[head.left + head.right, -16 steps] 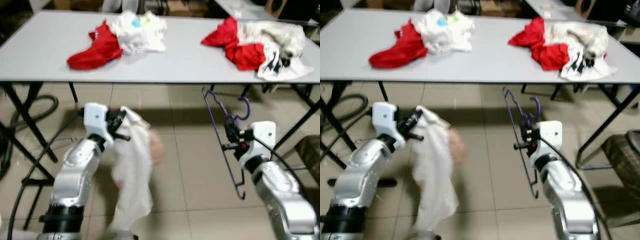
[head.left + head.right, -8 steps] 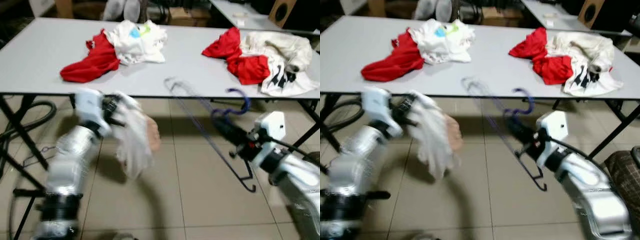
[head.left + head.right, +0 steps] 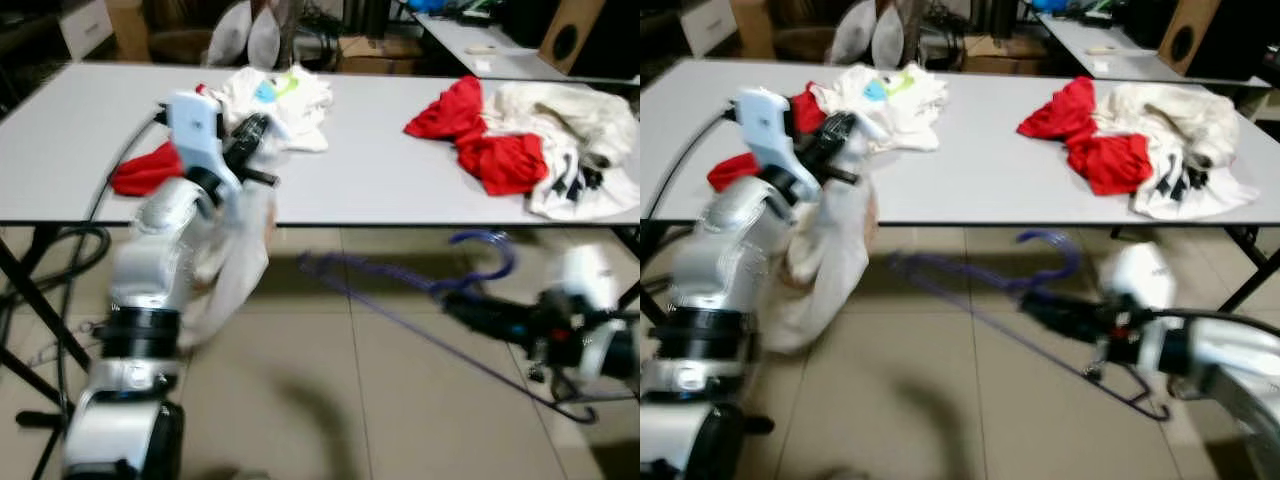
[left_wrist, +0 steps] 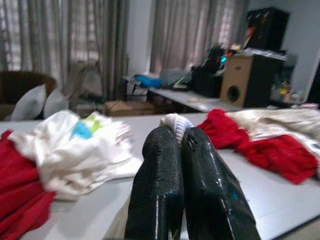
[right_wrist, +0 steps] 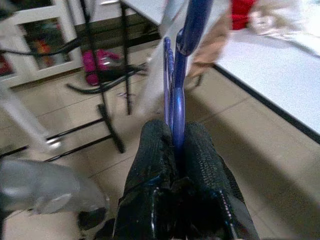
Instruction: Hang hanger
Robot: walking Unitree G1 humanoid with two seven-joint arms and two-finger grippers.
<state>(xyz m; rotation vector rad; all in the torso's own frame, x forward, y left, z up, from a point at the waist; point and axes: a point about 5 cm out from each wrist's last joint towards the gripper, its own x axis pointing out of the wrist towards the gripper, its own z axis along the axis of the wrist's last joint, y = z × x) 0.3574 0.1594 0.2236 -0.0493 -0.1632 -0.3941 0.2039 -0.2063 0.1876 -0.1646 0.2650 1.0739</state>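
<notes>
Both grippers clamped: left gripper on white garment, right gripper on purple hanger; hanger arm should be threaded into neckline.

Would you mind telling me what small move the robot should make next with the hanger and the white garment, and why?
Probably swing the purple hanger toward the white garment. The right gripper is clamped on the hanger near table level, and the left gripper pinches the garment at the table edge, the two apart.
</notes>
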